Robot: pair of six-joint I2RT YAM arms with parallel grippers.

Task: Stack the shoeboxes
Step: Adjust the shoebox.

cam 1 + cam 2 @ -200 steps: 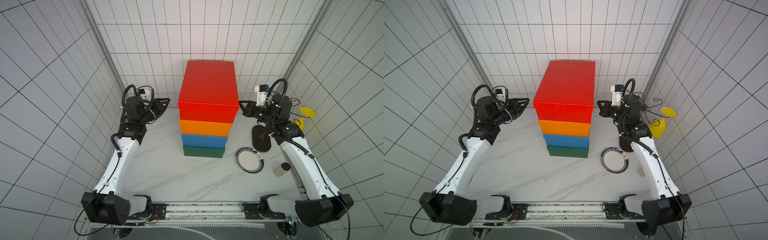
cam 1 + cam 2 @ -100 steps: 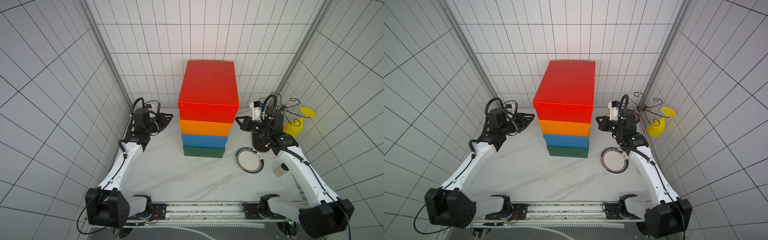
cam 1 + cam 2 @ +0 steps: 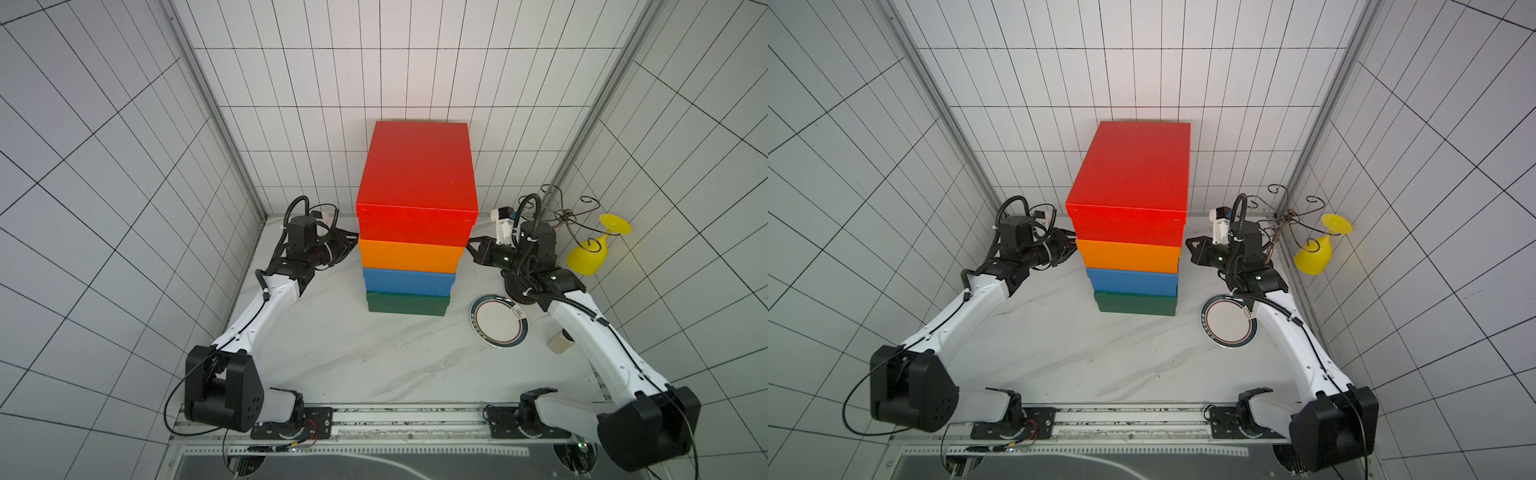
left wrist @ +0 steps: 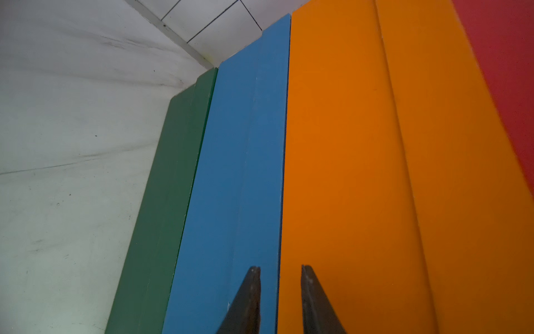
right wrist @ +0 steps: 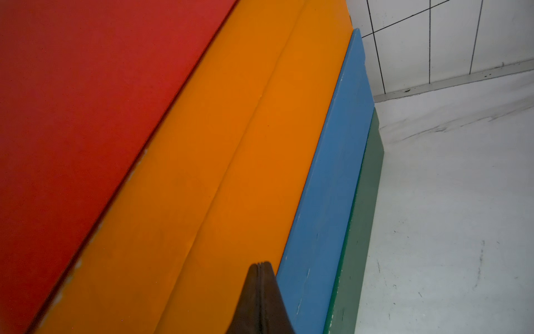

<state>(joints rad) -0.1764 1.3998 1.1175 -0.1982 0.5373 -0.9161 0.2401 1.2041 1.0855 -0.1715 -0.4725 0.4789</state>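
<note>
The four shoeboxes stand as one column at the centre of both top views. The dark green cardboard box [image 3: 407,305] sits on the white marble tabletop [image 3: 353,353]. Above it come the blue cardboard box [image 3: 407,282], the orange cardboard box [image 3: 409,257] and the red cardboard box [image 3: 417,178].

The left gripper [image 3: 351,241] sits just beside the orange box's left face with its jaws slightly parted and nothing between them. I cannot tell whether it touches the box. The right gripper [image 3: 471,245] is pinched closed and empty, and its tip points at the orange box's right face, just apart from it.

The stack looks finished, so the main risk is likely a sideways nudge. Either tip pressing on the orange box could slide it off the blue one, carrying the red box with it. Uneven pressure from the two sides could twist the column, which is tall and probably light.

A careless retreat is the other hazard. At centre right of the frame, the right arm is close to the round white plate with a dark rim [image 3: 498,320] and the yellow plastic goblet [image 3: 590,257] hanging from a wire stand [image 3: 567,214]. A wide swing could strike these, or the arm's cable could catch on the hooks.
</note>
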